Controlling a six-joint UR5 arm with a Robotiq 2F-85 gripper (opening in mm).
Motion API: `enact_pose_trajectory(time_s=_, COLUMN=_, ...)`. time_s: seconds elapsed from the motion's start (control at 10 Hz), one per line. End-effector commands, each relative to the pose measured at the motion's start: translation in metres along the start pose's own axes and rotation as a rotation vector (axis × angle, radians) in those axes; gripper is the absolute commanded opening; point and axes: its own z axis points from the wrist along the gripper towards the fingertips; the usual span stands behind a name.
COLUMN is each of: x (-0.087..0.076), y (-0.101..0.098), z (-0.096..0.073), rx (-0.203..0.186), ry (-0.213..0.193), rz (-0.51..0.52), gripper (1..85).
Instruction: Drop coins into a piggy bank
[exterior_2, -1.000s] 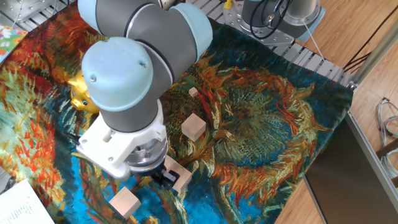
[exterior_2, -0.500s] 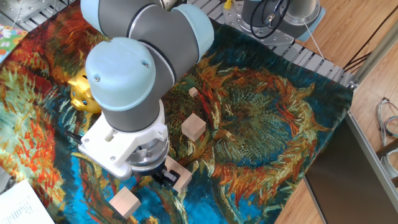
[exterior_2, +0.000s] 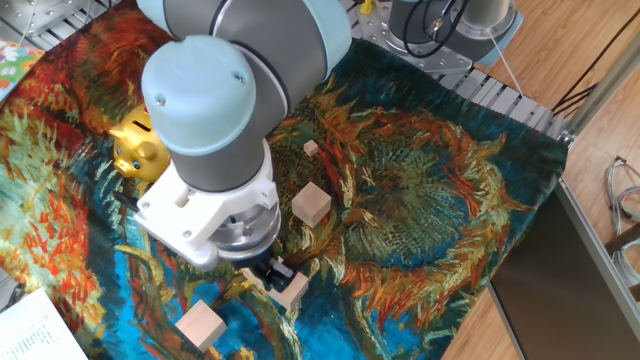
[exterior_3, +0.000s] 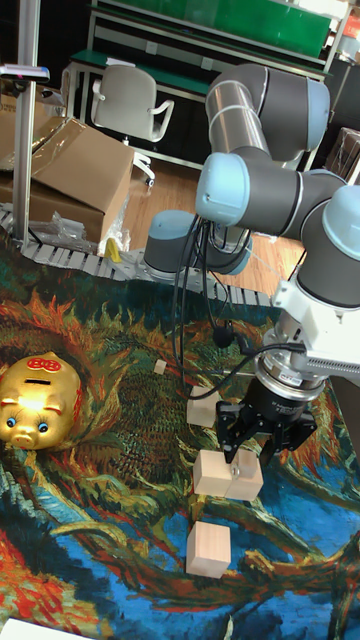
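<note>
The gold piggy bank (exterior_2: 133, 152) stands on the patterned cloth at the left, partly behind my arm; in the tall fixed view the piggy bank (exterior_3: 40, 400) shows red marks on its back. My gripper (exterior_2: 281, 276) hangs just above a pale wooden block (exterior_2: 293, 291), well to the right of the pig. Its black fingers (exterior_3: 231, 437) look partly open around a small grey coin (exterior_3: 237, 464) over that block (exterior_3: 226, 478).
More wooden blocks lie on the cloth (exterior_2: 420, 210): one (exterior_2: 311, 204) beyond the gripper, one (exterior_2: 201, 325) nearer the front edge, and a tiny one (exterior_2: 311, 148) farther back. A metal roller strip (exterior_2: 500, 95) borders the cloth's far side.
My arm and gripper have risen a little and shifted slightly right, away from the block's top. The piggy bank and the blocks have stayed put.
</note>
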Motion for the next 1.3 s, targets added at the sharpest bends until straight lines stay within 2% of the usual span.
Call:
enact_pose_trajectory(time_s=0.0, x=0.005, y=0.005, z=-0.005, rx=-0.02, ry=0.007, rz=0.048, gripper=51.3)
enact_pose_trajectory(time_s=0.4, x=0.005, y=0.002, z=-0.004, rx=-0.008, ry=0.011, rz=0.064, gripper=51.7)
enact_pose_trajectory(time_s=0.7, x=-0.006, y=0.005, z=0.011, rx=-0.02, ry=0.011, rz=0.064, gripper=51.3)
enact_pose_trajectory(time_s=1.0, x=-0.01, y=0.003, z=0.022, rx=-0.009, ry=0.012, rz=0.056, gripper=51.3)
enact_pose_trajectory(time_s=1.1, x=-0.006, y=-0.002, z=0.017, rx=0.006, ry=0.022, rz=0.05, gripper=51.3)
enact_pose_trajectory(time_s=1.2, x=-0.001, y=0.0, z=0.016, rx=0.002, ry=0.042, rz=0.053, gripper=51.3)
